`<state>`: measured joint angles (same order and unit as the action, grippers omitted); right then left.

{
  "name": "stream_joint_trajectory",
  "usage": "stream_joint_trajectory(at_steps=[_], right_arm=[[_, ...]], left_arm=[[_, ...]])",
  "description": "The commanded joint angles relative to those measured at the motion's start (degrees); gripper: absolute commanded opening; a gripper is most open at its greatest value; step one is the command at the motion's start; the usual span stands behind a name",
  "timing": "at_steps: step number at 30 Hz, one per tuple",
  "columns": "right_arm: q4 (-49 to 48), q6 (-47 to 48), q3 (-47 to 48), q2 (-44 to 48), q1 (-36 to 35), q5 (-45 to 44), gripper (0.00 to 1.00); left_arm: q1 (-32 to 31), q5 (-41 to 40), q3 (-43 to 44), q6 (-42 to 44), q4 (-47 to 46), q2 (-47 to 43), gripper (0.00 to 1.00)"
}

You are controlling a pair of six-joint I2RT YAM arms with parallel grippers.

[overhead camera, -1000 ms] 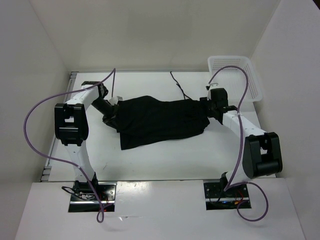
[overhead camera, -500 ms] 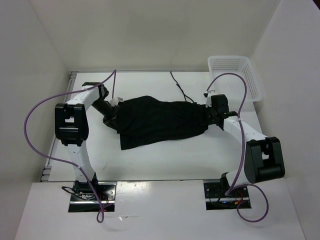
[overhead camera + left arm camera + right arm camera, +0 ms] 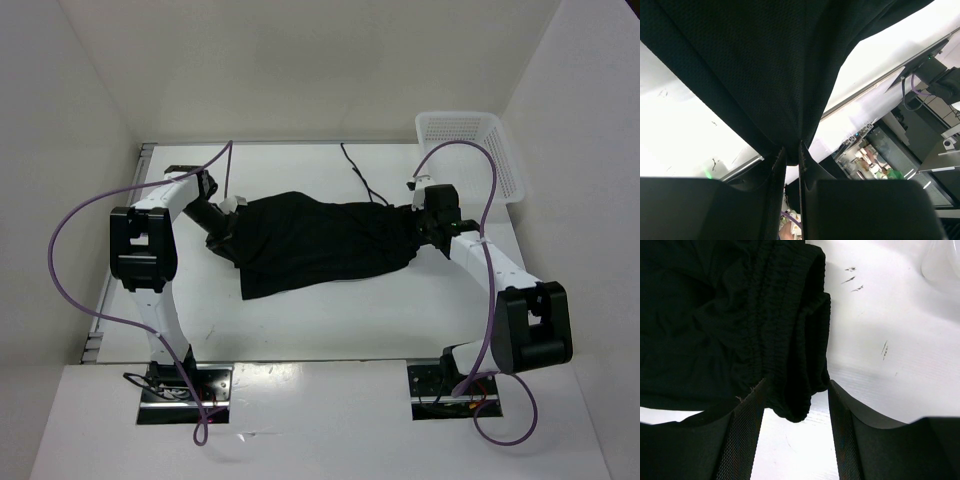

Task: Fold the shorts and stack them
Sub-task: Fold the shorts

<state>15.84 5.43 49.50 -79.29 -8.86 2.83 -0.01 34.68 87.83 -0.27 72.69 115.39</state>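
Observation:
The black shorts (image 3: 320,240) lie spread across the middle of the table. Their thin drawstring (image 3: 358,176) trails toward the back wall. My left gripper (image 3: 228,226) is at the cloth's left edge. In the left wrist view its fingers are pinched shut on a fold of the shorts (image 3: 765,65), with the left gripper (image 3: 791,152) holding the fabric up. My right gripper (image 3: 420,224) is at the right end. In the right wrist view the right gripper (image 3: 795,412) stands open around the gathered waistband (image 3: 790,340), with a gap on the right side.
A white lattice basket (image 3: 470,150) stands at the back right corner. Both arms flank the cloth, with purple cables looping above them. White walls close in the table on three sides.
The right arm has shifted slightly, its elbow moving nearer and to the right, and its jaws have narrowed around the waistband. The left arm and its grip have not moved.

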Motion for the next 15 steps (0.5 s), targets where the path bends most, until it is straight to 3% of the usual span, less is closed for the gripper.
stream_joint_trajectory(at_steps=[1, 8, 15], right_arm=[[0.95, 0.72, -0.36, 2.29, -0.37, 0.51, 0.58], [1.48, 4.23, -1.51, 0.45, -0.37, 5.34, 0.58], [0.87, 6.26, -2.65, -1.75, -0.37, 2.36, 0.53]], left_arm=[[0.01, 1.18, -0.73, 0.27, 1.23, -1.66, 0.21], [0.01, 1.18, -1.26, 0.27, 1.23, -1.66, 0.21], [0.01, 1.18, -1.26, 0.27, 1.23, -1.66, 0.21]])
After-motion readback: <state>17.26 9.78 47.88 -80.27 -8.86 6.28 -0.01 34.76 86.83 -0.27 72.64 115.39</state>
